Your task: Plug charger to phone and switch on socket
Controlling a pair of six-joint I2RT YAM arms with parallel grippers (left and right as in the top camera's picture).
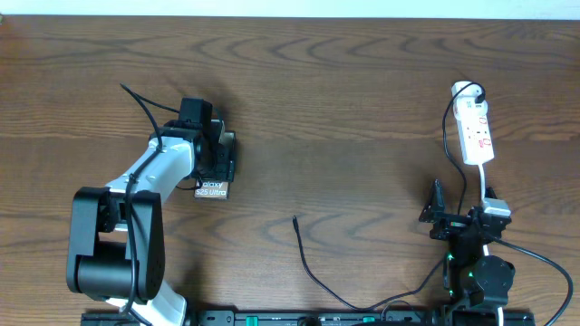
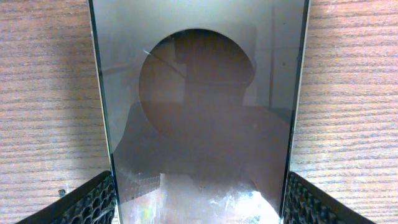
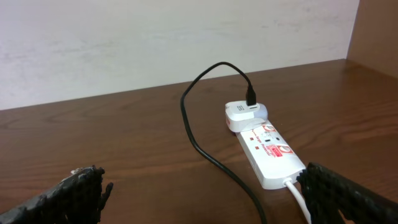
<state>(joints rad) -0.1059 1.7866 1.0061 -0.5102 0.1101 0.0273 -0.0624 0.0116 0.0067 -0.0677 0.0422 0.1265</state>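
Left gripper (image 2: 199,200) clamped across the phone (image 1: 213,189) toward the left edge of the table (image 1: 362,81), right gripper (image 3: 202,180) spread empty at the front right corner; the charger (image 1: 297,234) tip lies loose on the table between the two grippers, so a skewed pick risks misaligned insertion.

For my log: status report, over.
Left tool shut on flat dark phone. Right tool open, empty. Thin black charger cable tip loose on wooden table, unplugged. Nothing blocking.

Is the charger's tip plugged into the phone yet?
No, the charger's tip lies loose on the table, well apart from the phone.
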